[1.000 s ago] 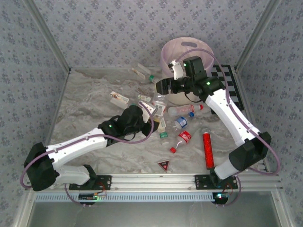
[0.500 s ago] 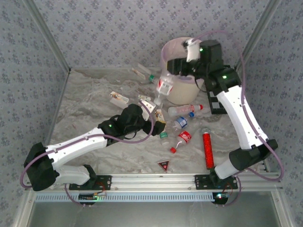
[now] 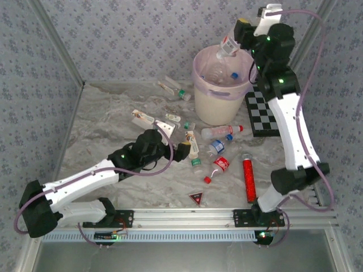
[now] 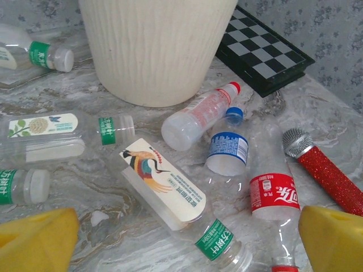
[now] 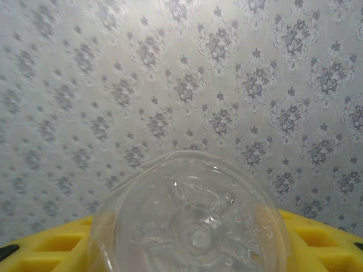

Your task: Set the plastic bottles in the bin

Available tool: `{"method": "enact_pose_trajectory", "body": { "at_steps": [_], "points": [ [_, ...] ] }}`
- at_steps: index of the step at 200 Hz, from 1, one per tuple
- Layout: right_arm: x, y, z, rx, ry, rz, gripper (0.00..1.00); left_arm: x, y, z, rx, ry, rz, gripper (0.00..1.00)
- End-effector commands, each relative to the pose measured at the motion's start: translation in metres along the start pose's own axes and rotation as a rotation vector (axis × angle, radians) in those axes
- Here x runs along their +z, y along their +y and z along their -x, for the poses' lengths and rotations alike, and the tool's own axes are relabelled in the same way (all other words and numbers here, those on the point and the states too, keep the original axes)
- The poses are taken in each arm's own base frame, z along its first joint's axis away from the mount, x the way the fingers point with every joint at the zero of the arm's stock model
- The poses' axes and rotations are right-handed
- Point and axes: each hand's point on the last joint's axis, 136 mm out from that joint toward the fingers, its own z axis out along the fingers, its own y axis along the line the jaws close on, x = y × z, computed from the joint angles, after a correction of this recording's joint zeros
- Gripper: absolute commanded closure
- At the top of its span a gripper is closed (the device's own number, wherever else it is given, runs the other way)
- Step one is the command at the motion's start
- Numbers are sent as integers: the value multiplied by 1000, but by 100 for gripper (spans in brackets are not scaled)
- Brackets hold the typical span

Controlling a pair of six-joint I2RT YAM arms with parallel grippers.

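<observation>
standing at the far side of the gray marble table [image 3: 102, 130] is the big cream bin [image 3: 218, 107] with its pink bag. a few clear bottles [image 3: 215, 73] lie inside it already. just to its right, the black-and-white checkerboard [image 3: 264, 116] lies flat on the table.

the right arm reaches up high, and the right gripper [image 3: 237, 35] hangs over the top of the bin. it is pinching a clear bottle [image 3: 228, 46] that hangs tilted above the bin's rim. in the right wrist view, the round bottom of this bottle sits against the yellow fingers [image 5: 51, 238].

the left arm lies low over the table, and the left gripper [image 3: 182, 148] is down near the middle. its yellow fingers [image 4: 34, 241] are spread wide with nothing pinched. on the table between them lies a bird-label bottle [image 4: 164, 190] with a green band.

near it lie a red-label bottle [image 4: 274, 195], a short blue-label bottle [image 4: 228, 152] and a long bottle with a red cap [image 4: 198, 116], all close to the bin. more bottles lie to the left.

a red glittery tube [image 3: 248, 178] lies to the right, and a small red triangle [image 3: 196, 198] sits near the front edge.
</observation>
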Motion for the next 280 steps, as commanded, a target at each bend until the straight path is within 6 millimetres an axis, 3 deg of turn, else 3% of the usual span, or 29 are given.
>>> {"method": "enact_pose_trajectory", "body": {
  "at_steps": [1,18,51,100,152,205,241,280],
  "points": [
    [40,-8,-21,-101,17,-75,69,-11,7,5,-47,-31,33,1],
    [66,-4,-42,-137,70,-73,69,-18,9,6,-86,-45,36,1],
    [105,4,-101,-202,220,-57,69,-33,23,3,-134,-59,90,1],
    [128,9,-189,-204,388,-22,69,-48,37,-5,-200,-58,120,9],
    [133,13,-263,-193,545,16,69,-53,50,-11,-243,-51,168,9],
    [124,19,-336,-200,715,41,66,-55,60,-15,-285,-51,190,9],
    [116,15,-368,-169,796,28,56,-56,68,-18,-323,-45,217,8],
    [104,10,-389,-146,869,6,41,-58,79,-20,-375,-45,254,6]
  ]
}}
